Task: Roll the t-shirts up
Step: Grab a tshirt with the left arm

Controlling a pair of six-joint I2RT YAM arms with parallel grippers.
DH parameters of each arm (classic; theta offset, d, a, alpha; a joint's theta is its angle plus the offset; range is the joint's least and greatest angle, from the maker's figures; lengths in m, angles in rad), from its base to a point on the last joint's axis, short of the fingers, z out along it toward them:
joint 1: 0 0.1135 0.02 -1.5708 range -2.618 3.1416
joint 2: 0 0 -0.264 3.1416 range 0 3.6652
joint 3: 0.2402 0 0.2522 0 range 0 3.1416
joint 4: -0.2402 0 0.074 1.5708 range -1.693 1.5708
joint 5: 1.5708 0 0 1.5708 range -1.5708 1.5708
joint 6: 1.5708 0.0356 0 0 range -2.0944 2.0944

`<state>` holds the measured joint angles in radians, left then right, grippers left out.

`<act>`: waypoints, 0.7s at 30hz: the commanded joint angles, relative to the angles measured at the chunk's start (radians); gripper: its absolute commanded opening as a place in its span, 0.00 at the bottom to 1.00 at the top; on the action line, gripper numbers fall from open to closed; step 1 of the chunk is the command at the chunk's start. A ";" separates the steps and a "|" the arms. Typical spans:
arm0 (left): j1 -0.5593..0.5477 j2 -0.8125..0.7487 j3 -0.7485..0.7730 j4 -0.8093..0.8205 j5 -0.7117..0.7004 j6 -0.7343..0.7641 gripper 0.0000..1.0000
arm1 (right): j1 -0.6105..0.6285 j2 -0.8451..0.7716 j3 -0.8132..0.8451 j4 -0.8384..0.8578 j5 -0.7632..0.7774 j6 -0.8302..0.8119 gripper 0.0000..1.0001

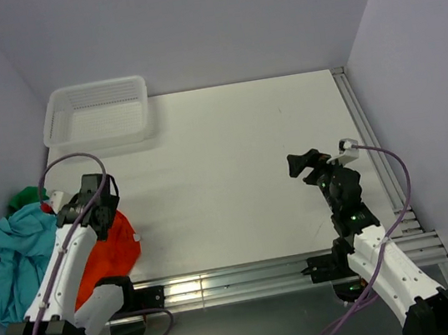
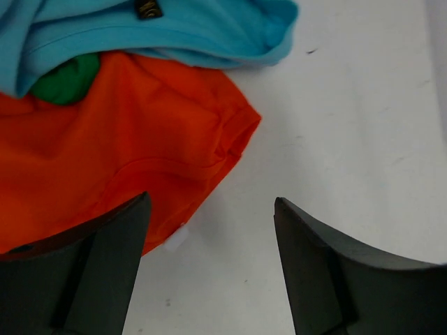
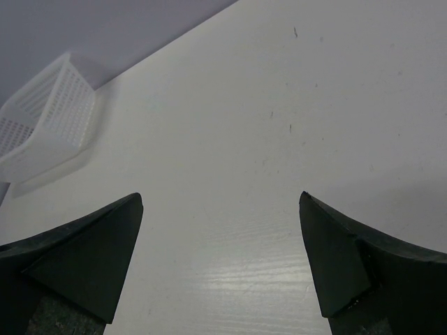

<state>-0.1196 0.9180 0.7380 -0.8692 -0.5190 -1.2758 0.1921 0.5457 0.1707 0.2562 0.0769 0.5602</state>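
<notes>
Left wrist view shows the left gripper [image 2: 209,202] just above the edge of the orange shirt [image 2: 126,153]. Its two fingers are apart and nothing is between them. One finger hangs over the orange cloth and the other over the bare white table [image 2: 349,139].

The shirts lie in a heap at the left side of the table. The blue shirt [image 2: 195,28] lies partly on top of the orange one, and a bit of the green shirt [image 2: 66,80] peeks out between them. None of them looks rolled yet, so I think the job is only at the start: picking one shirt from the heap.

Next, the left gripper likely needs to go down, pinch the orange hem and pull that shirt onto the bare table to lay it flat. The blue shirt may drag along.

The right gripper [image 3: 220,199] hangs over the bare table with its fingers wide apart, holding nothing. The white basket [image 3: 42,125] sits far off at the back.

A small dark tag [image 2: 148,8] is on the blue shirt, but I cannot read it. A tiny white tag [image 2: 176,239] sticks out from the orange hem, with no words showing.
</notes>
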 commanded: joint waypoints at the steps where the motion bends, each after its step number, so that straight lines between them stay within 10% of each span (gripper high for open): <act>1: -0.002 0.082 0.104 -0.250 -0.018 -0.096 0.78 | 0.006 0.013 0.010 0.029 0.001 -0.005 1.00; 21: 0.015 0.295 -0.077 0.162 0.158 0.018 0.73 | 0.004 0.000 0.015 0.012 0.014 0.000 1.00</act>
<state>-0.1078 1.2266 0.6785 -0.8234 -0.4026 -1.2980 0.1932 0.5583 0.1711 0.2543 0.0811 0.5606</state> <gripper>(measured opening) 0.738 0.997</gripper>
